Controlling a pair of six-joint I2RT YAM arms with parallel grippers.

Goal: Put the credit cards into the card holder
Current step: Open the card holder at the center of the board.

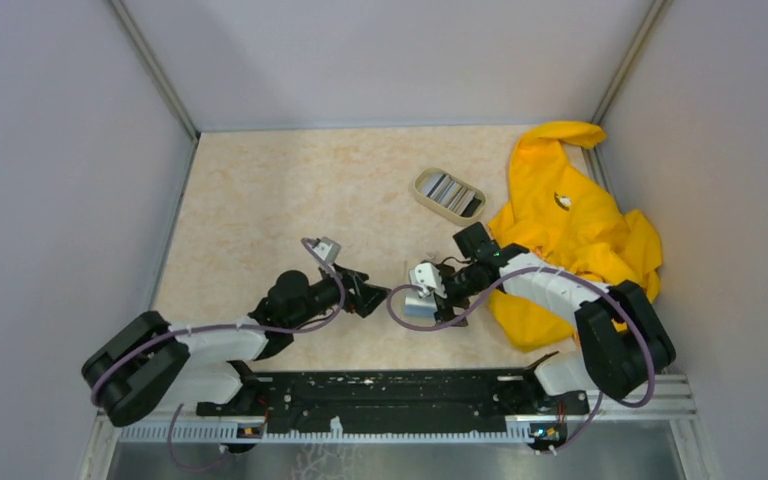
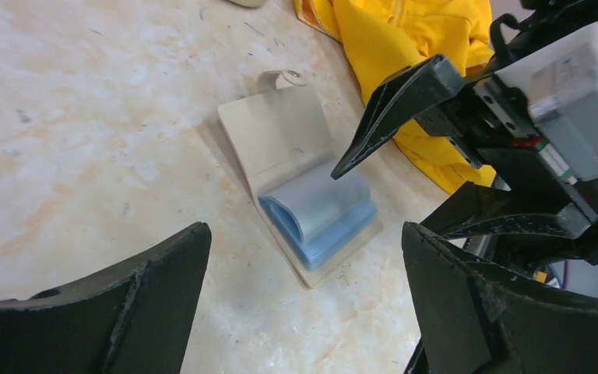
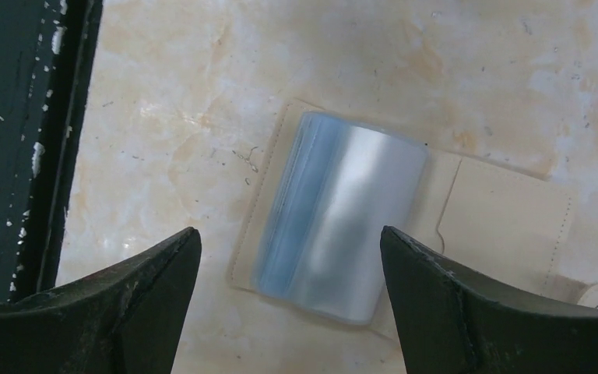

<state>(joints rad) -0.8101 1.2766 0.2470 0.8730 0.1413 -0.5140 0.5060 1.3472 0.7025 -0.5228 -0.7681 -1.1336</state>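
The card holder (image 2: 280, 140) lies open on the table, tan flap spread flat and light blue sleeves (image 2: 323, 214) bulging up. In the top view it is a small pale patch (image 1: 416, 308) between the two arms. My left gripper (image 2: 304, 230) is open just short of its left edge, holding nothing. My right gripper (image 3: 290, 231) hovers open directly over the sleeves (image 3: 335, 226), also holding nothing; one of its fingers (image 2: 405, 93) reaches in from the right. The credit cards (image 1: 450, 192) sit as a striped stack in an oval beige dish (image 1: 422, 186) farther back.
A big yellow cloth (image 1: 570, 225) lies bunched at the right, close behind the right arm. The black base rail (image 3: 15, 140) runs along the near table edge. Grey walls enclose the table on three sides.
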